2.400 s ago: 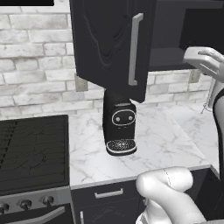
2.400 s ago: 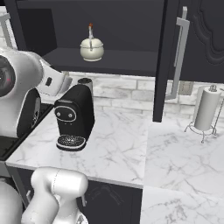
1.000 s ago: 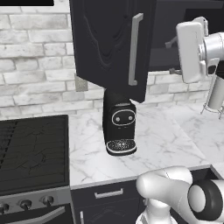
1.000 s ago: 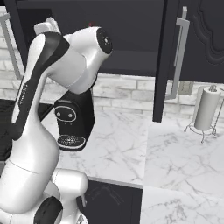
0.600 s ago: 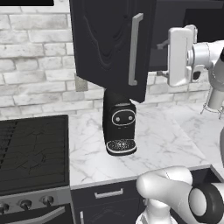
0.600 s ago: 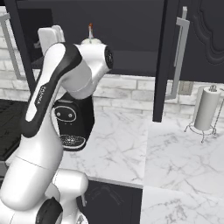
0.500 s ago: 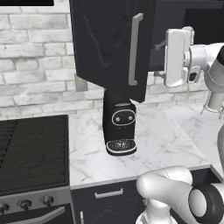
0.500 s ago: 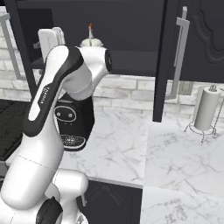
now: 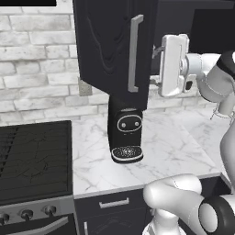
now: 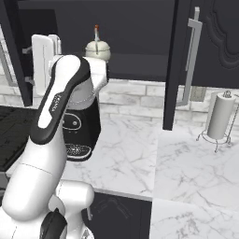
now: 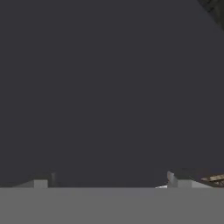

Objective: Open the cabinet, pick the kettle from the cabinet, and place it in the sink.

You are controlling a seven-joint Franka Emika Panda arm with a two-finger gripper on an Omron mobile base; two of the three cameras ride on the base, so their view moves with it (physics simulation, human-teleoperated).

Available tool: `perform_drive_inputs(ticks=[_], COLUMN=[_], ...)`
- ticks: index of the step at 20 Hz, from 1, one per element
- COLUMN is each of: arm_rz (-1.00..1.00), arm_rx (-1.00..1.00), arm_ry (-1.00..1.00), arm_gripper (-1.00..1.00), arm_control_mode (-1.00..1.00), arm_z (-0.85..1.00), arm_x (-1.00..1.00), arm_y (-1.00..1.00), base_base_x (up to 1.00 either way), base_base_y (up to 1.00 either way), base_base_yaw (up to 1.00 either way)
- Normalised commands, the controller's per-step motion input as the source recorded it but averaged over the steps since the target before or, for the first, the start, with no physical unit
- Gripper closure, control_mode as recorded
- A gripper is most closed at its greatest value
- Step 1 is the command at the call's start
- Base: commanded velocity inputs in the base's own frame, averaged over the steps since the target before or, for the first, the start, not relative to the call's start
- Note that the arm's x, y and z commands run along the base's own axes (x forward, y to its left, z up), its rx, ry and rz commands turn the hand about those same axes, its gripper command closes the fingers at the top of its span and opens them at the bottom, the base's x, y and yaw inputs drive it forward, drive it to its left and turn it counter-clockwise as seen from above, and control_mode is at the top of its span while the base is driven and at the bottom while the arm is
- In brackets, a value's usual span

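The black cabinet [image 10: 140, 32] stands open, its left door [image 9: 110, 46] swung out and its right door [image 10: 207, 42] ajar. On the shelf sits the cream kettle [image 10: 97, 49] with its reddish knob, and my forearm crosses just below it. My gripper [image 9: 156, 65] is open at shelf height beside the left door's edge, left of the kettle [image 10: 30, 64]. The hand view faces a plain dark surface, with the gripper [image 11: 108, 183] fingertips [image 11: 175, 180] far apart and nothing between them. The sink is out of view.
A black coffee machine [image 9: 126, 137] stands on the marble counter [image 10: 140, 154] under the cabinet. A stove [image 9: 32, 156] lies to the left. A paper towel holder [image 10: 219, 116] stands at the right by the brick wall.
The hand has swung leftwards from the right side to the cabinet opening, near the left door's edge. The arm now sits lower, and the kettle shows above it.
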Motion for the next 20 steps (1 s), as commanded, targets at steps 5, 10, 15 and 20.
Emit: perform_drive_inputs(ticks=[5,10,15,20], arm_rz=[0.25,0.19,0.06,0.01], arm_rx=[0.00,0.00,0.00,-0.02], arm_ry=[0.04,0.00,0.00,0.00], arm_gripper=[-1.00,-1.00,-1.00,-1.00], arm_control_mode=[-1.00,-1.00,-1.00,-1.00], arm_z=[0.00,0.00,0.00,-0.01], arm_x=[-0.45,-0.43,-0.31,-0.25], arm_y=[0.41,0.48,0.57,0.65], base_base_x=[0.00,0.00,0.00,0.00], base_base_y=[0.00,0.00,0.00,0.00], base_base_yaw=[0.00,0.00,0.00,0.00])
